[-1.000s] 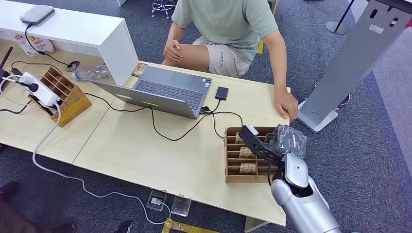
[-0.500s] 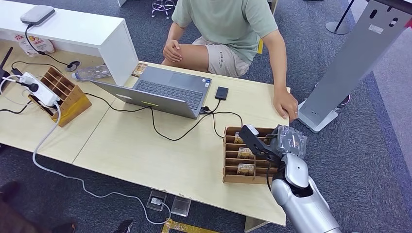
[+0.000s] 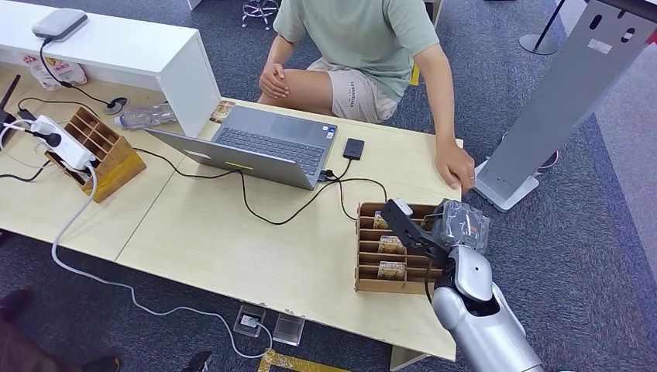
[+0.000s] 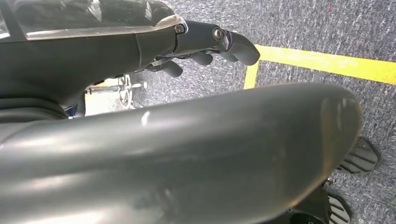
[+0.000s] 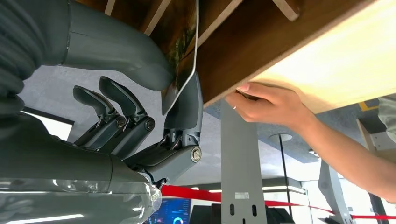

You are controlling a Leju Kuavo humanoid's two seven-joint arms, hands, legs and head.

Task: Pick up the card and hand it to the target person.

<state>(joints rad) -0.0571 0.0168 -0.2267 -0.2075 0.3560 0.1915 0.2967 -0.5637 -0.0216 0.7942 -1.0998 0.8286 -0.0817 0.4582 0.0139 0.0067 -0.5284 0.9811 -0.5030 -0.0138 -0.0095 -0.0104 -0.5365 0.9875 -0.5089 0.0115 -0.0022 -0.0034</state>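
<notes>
A wooden slotted rack [image 3: 370, 262] stands on the table's right end with cards [image 3: 391, 245] upright in its slots. My right hand [image 3: 431, 227] reaches over the rack's far right side. In the right wrist view a thin card [image 5: 185, 70] with a printed face sits at the rack's edge [image 5: 243, 51], pinched between my thumb [image 5: 116, 51] and a dark finger [image 5: 187, 109]. The person [image 3: 364, 39] sits across the table, one hand [image 3: 455, 167] resting flat on the tabletop just beyond the rack. My left hand [image 4: 205, 44] hangs by my side above the carpet, holding nothing.
An open laptop [image 3: 259, 147] with black cables [image 3: 294, 205] lies in the table's middle, a small black device [image 3: 353, 149] beside it. A second wooden rack [image 3: 104, 151], a power strip [image 3: 58, 139] and a bottle [image 3: 143, 116] sit at left. A grey kiosk stand [image 3: 542, 108] rises at right.
My right hand has shifted very slightly at the rack, and the rack's near end has moved a touch with it. The person's hand stays on the table.
</notes>
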